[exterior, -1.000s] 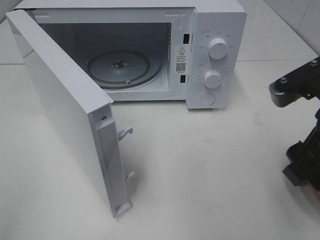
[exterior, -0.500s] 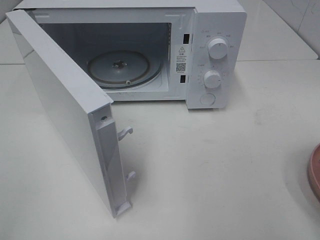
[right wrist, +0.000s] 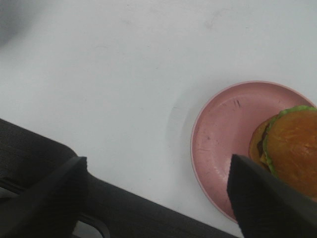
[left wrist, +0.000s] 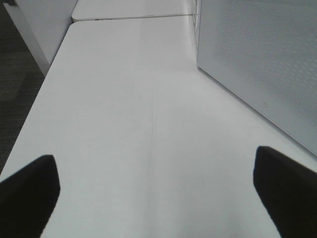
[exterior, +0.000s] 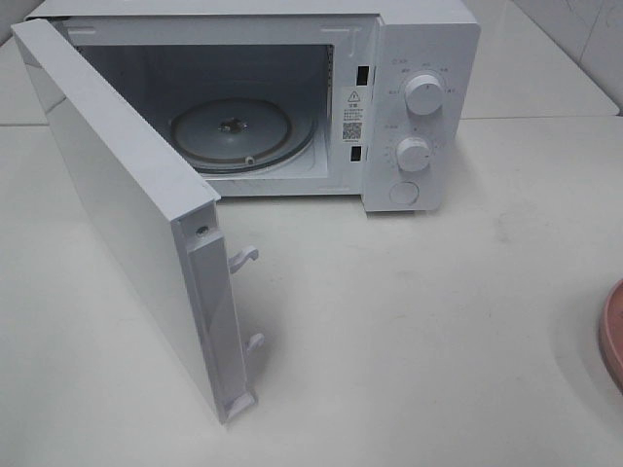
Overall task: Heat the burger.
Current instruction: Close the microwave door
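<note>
The burger (right wrist: 292, 144), golden-brown bun over green lettuce, sits on a round pink plate (right wrist: 218, 134) in the right wrist view. My right gripper (right wrist: 158, 198) hovers above the table beside the plate, open, with nothing between its fingers (right wrist: 267, 198). The exterior high view shows only the plate's rim (exterior: 613, 336) at the right edge, and neither arm. My left gripper (left wrist: 158, 198) is open over bare table, its fingertips (left wrist: 29, 193) wide apart. The white microwave (exterior: 419, 107) stands open, with its glass turntable (exterior: 238, 131) bare.
The microwave door (exterior: 127, 214) swings far out to the front left, with its latch hooks (exterior: 243, 258) pointing right. A white perforated panel (left wrist: 257, 64) stands near the left gripper. A dark strip (right wrist: 148, 218) runs past the table's edge under the right gripper.
The right arm, seen at the right edge a second ago, has left the exterior high view, uncovering the plate's rim. Nothing has moved in the last half second.
</note>
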Robot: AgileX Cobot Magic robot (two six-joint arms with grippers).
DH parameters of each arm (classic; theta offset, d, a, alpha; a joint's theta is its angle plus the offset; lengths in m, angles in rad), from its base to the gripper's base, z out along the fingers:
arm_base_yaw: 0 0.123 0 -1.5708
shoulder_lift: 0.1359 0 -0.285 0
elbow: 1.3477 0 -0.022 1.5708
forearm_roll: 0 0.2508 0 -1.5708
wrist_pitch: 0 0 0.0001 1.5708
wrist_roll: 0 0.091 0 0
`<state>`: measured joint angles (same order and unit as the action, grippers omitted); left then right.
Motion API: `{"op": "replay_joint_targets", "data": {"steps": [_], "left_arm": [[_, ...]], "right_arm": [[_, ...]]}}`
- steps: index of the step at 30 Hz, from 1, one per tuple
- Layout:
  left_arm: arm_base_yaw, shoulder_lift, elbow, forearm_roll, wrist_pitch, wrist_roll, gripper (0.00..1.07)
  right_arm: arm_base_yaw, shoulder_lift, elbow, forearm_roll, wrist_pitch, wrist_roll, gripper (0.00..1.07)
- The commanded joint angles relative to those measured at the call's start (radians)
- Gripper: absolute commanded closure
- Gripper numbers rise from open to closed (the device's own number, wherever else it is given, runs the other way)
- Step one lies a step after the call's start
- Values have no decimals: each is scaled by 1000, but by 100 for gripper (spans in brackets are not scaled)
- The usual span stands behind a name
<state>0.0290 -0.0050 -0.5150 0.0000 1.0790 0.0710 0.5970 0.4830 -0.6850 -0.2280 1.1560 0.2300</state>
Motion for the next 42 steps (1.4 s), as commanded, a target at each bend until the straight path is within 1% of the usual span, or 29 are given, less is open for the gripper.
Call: {"op": "replay_joint_targets", "data": {"steps": [1, 2, 3, 4, 5, 6, 7, 8, 9, 11, 12, 16, 17, 19, 20, 22, 23, 25, 26, 28, 31, 33, 35, 42], "left_arm": [[3, -5, 0, 0, -10, -5, 7], [3, -5, 0, 0, -10, -5, 7], [3, -5, 0, 0, -10, -5, 7], [3, -5, 0, 0, -10, -5, 7], [3, -5, 0, 0, -10, -5, 7], [3, -5, 0, 0, -10, -5, 7], [3, -5, 0, 0, -10, -5, 7], [3, -5, 0, 0, -10, -5, 7], [3, -5, 0, 0, -10, -5, 7], [3, -5, 0, 0, -10, -5, 7], [3, -5, 0, 0, -10, -5, 7], [3, -5, 0, 0, -10, -5, 7], [3, -5, 0, 0, -10, -5, 7], [3, -5, 0, 0, -10, -5, 7], [3, -5, 0, 0, -10, -5, 7], [3, -5, 0, 0, -10, -5, 7], [3, -5, 0, 0, -10, -5, 7], [3, -5, 0, 0, -10, -5, 7], [3, -5, 0, 0, -10, -5, 7], [3, -5, 0, 0, -10, -5, 7], [3, -5, 0, 0, -10, -5, 7], [3, -5, 0, 0, -10, -5, 7], [3, -5, 0, 0, -10, -5, 7], [3, -4, 0, 0, -10, -5, 7]], "right_arm": [[-85, -20, 19, 43, -12, -66, 31], [-106, -29, 27, 57, -23, -82, 31], [-106, -29, 27, 57, -23, -82, 31], [-144, -54, 42, 85, -42, -104, 31], [-161, -64, 48, 96, -49, -109, 31], [-161, -64, 48, 96, -49, -109, 31], [-206, -92, 61, 115, -63, -121, 31], [-206, -92, 61, 115, -63, -121, 31], [-251, -119, 70, 118, -68, -132, 31], [-268, -136, 74, 118, -70, -140, 31], [-305, -169, 81, 118, -73, -151, 31], [-339, -215, 100, 122, -85, -151, 31], [-367, -255, 116, 132, -98, -149, 31], [-379, -274, 124, 135, -103, -149, 31], [-406, -310, 137, 150, -116, -149, 31], [-419, -329, 145, 157, -125, -149, 31], [-446, -362, 159, 166, -139, -149, 31], [-459, -380, 170, 166, -144, -151, 31], [-481, -412, 190, 166, -159, -152, 31], [-506, -455, 189, 166, -158, -156, 31], [-514, -467, 189, 166, -158, -156, 31], [-542, -513, 189, 166, -158, -156, 31], [-555, -517, 189, 166, -158, -157, 31], [-555, -517, 189, 165, -158, -156, 31]]}}
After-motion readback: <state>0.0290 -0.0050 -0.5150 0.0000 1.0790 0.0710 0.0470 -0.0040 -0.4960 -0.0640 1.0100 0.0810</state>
